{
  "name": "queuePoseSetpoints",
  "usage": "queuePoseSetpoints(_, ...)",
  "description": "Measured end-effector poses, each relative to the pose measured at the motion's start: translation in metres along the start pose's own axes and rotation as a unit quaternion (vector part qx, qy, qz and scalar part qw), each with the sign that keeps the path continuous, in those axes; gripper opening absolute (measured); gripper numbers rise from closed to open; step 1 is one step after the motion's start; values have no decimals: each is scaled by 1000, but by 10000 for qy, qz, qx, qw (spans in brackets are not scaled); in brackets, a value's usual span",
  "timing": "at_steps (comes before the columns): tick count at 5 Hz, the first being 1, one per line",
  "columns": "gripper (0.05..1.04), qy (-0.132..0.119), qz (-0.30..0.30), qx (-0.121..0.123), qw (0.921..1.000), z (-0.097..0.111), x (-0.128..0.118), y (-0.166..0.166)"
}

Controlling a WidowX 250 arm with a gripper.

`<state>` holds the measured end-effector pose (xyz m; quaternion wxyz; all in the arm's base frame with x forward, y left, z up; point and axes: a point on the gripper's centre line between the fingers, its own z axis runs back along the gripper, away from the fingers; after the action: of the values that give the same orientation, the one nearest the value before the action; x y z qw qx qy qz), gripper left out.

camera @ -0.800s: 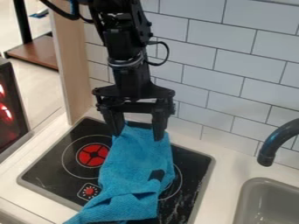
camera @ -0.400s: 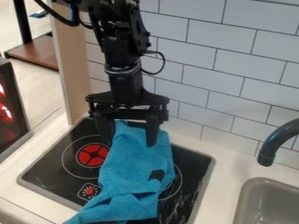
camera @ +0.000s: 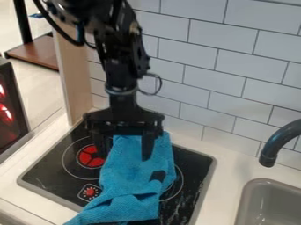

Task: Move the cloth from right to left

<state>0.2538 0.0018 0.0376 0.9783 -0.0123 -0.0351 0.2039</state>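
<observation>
"Gripper [camera: 124, 156] has come lower over the far end of the cloth [camera: 129, 173]," says one.

"Holding it?"

"Apparently not; the jaws stand wide apart," the other answers. "The cloth lies unmoved, draped across the stovetop [camera: 197, 165], so a grasp probably comes before any shift left."

The black arm [camera: 120, 70] comes in from eleven o'clock, its gripper [camera: 124, 154] hanging near the middle, both fingers [camera: 148, 147] spread apart, pointing toward six o'clock.
</observation>
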Motion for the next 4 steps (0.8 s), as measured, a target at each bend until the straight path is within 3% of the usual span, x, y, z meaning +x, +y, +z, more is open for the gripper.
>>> queuePoseSetpoints(1, 999, 29, 99, 361, 9993, -22, 2, 4)
queuePoseSetpoints(2, 999, 9, 93, 362, 9993, -38, 6, 2)
queuePoseSetpoints(3, 999, -134, 140, 268, 9995, -46, 11, -1)
queuePoseSetpoints(4, 999, -219, 144, -16, 9997, -54, 9, -4)
